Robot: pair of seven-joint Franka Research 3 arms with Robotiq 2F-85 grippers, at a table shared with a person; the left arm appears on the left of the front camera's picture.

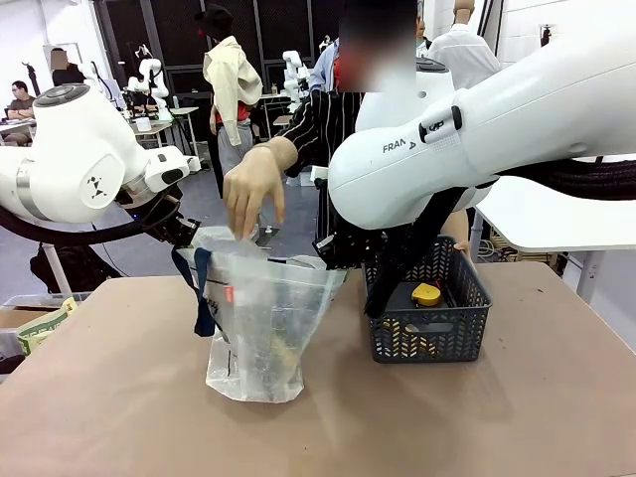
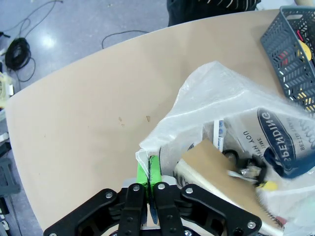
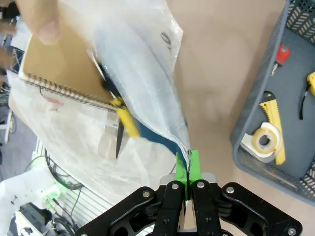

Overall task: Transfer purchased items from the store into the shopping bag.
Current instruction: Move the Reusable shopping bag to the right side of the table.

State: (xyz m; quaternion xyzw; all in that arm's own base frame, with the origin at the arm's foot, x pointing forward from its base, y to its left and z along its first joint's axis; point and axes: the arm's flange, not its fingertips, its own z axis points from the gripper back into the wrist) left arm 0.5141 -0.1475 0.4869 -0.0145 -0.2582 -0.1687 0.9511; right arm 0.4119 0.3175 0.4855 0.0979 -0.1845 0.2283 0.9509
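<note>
Left gripper (image 2: pixel 150 166) and right gripper (image 3: pixel 188 160) are each pinching the shopping bag (image 1: pixel 260 328) at its rim, spreading it open on the table (image 1: pixel 119 397) near the basket (image 1: pixel 429 343). With the person's hand (image 1: pixel 250 184) reaching over its mouth and a tan notebook (image 2: pixel 214 169) lying inside, filling seems underway, calling for steady holding.

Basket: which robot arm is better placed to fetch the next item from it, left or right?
Right, probably. The right gripper pinches the shopping bag rim on the side next to the basket; the left gripper pinches the opposite rim. Either must release the bag first.
</note>
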